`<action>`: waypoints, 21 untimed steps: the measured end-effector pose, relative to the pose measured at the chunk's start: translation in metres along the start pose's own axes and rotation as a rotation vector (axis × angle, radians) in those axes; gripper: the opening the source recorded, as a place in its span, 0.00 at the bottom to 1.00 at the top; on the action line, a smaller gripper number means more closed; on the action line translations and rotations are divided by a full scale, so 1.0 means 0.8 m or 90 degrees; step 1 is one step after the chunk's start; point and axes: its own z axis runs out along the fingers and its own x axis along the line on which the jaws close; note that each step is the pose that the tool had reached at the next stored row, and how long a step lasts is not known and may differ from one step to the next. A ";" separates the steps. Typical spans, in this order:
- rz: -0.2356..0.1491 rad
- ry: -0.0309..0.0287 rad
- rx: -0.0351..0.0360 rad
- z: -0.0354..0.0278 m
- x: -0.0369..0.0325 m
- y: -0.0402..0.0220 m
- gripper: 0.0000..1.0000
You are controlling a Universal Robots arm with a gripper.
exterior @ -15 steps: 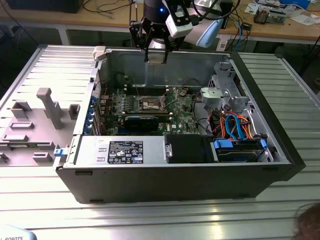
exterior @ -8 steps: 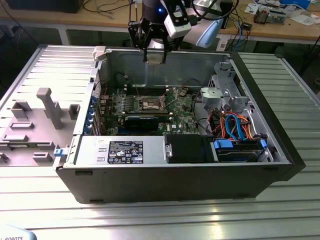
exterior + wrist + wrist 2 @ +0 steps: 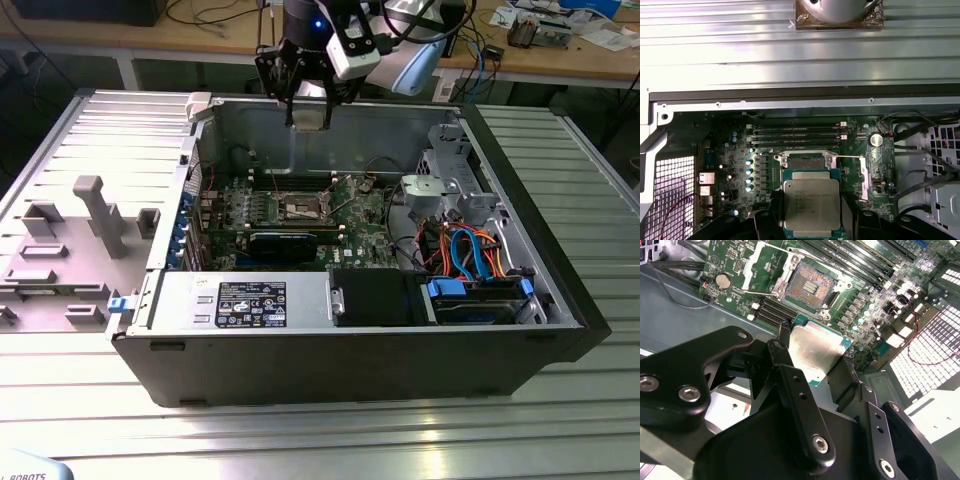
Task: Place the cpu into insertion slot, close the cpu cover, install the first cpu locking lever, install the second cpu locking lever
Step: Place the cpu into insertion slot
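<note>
My gripper (image 3: 308,100) hangs above the motherboard in the open computer case (image 3: 350,370) and is shut on the cpu (image 3: 817,352), a flat silver-topped chip with a green edge, gripped by two opposite sides. In the first wrist view the cpu (image 3: 811,202) covers the near part of the insertion slot (image 3: 806,162). The insertion slot (image 3: 810,285) lies bare on the green motherboard (image 3: 365,215), its pin field exposed. The cpu cover (image 3: 754,262) stands flipped open beside the slot. A thin wire lever (image 3: 757,291) sticks out near it.
Black memory slots (image 3: 797,135) run along one side of the socket. A coin battery (image 3: 722,280) sits nearby. The labelled power supply (image 3: 255,300) and a drive cage with blue and orange cables (image 3: 470,250) fill the case's front and the exterior view's right. A grey tray with upright holders lies at that view's left.
</note>
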 end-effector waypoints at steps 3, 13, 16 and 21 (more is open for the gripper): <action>0.000 0.0000 0.0000 0.0016 0.0000 -0.0001 0.54; 0.000 -0.0001 -0.0001 0.0045 0.0001 -0.0004 0.54; 0.000 -0.0001 -0.0001 0.0051 0.0004 -0.0005 0.54; 0.000 0.0000 -0.0001 0.0063 0.0015 -0.0006 0.54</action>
